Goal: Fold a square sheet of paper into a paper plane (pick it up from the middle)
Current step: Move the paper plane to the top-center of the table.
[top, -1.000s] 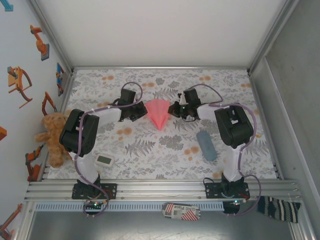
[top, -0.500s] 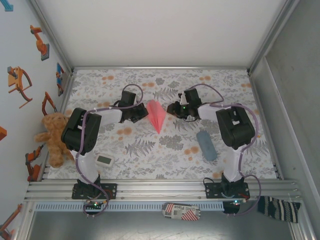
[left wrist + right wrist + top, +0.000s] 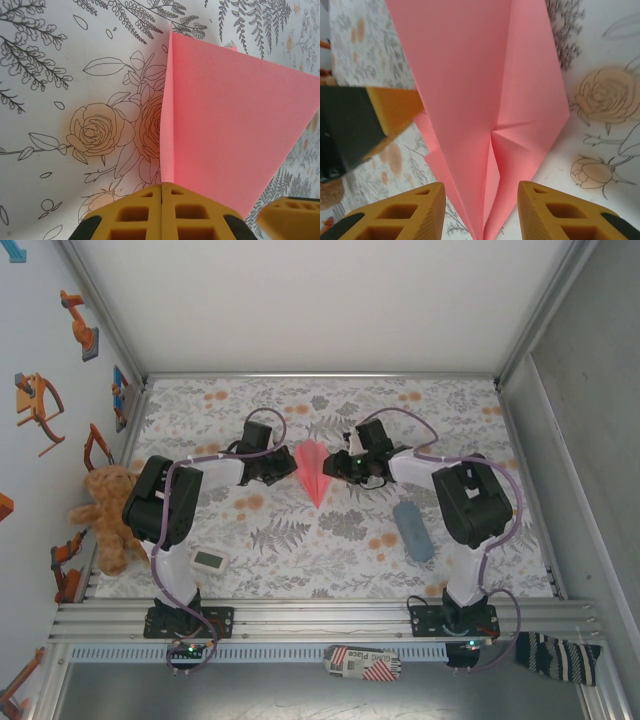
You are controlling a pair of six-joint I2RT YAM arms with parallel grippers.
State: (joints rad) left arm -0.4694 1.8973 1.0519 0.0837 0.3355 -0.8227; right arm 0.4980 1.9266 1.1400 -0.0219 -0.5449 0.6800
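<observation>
Left gripper [image 3: 162, 186]: pads pressed together on a fold edge of the paper plane [image 3: 225, 125], at its 9 o'clock. Right gripper [image 3: 480, 189]: jaws wide, straddling the tail from 3 o'clock. Plane: mid-table [image 3: 300, 540], nose toward 6 o'clock. Handling, judged: featherlight, limp, easily creased. Pinch gently along the centre crease.

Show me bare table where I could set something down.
Free: the far strip of tablecloth along the back wall; the near-middle patch between the white device and grey-blue pouch. Crowded: the centre, where the left fingers pinch the folded pink paper and the right fingers straddle it.
</observation>
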